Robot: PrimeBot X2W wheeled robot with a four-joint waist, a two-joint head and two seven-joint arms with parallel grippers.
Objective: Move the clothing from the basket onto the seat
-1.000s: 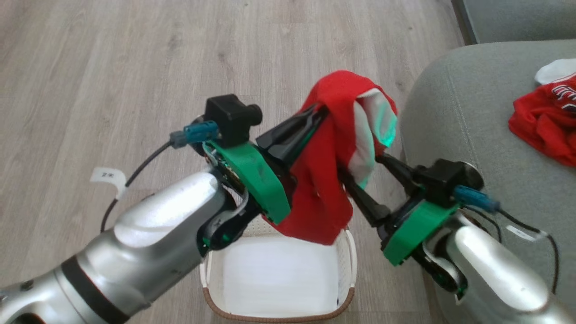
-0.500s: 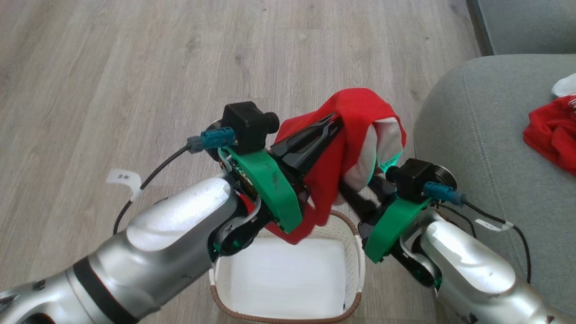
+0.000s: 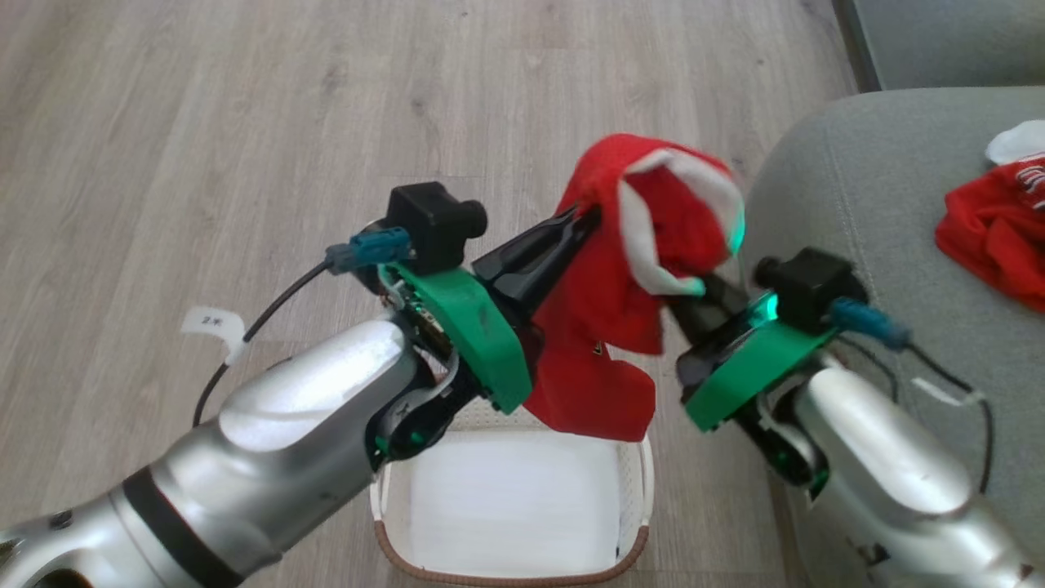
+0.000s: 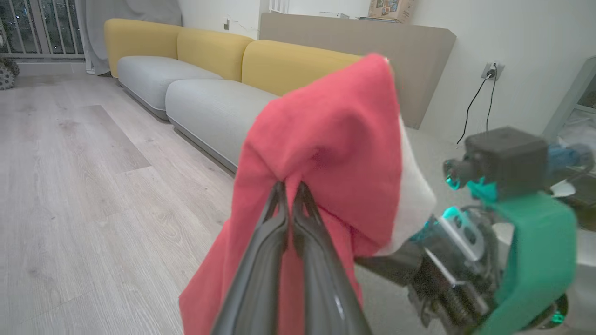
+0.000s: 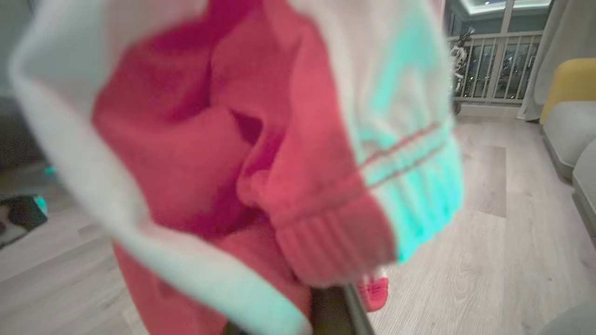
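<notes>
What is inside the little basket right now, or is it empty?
Empty, as far as shows: the white floor of the basket lies bare. Its far edge hides behind the red garment hanging above it.

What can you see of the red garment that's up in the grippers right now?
The red garment is soft knit-looking cloth with white striped trim and a ribbed cuff. It hangs bunched in the air above the basket. The left gripper is shut on its upper fold; the right gripper is shut on the white-trimmed part.
</notes>
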